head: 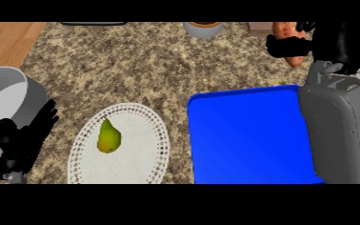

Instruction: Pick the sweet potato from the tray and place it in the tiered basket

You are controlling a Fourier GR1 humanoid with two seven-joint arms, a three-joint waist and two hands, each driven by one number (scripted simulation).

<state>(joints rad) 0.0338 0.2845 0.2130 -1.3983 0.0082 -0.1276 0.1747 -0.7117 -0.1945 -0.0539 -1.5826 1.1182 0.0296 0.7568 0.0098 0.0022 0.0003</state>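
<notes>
Across speckled granite counter (126,62), wood floor (17,38) beyond

On the bench (141,62) the tray (246,138) lies at the right, and the plate (137,148) lies just beside it at the left. A pear (107,136) lies on the plate. Behind the tray, at the far right, the right robot hand (285,45) holds the sweet potato (288,31) above the bench. The left robot hand (25,140) is at the left edge, beside the plate.

Two black robot hands, left robot hand (25,140) and right robot hand (330,40), apparently on smooth grey forearms (334,124).
</notes>
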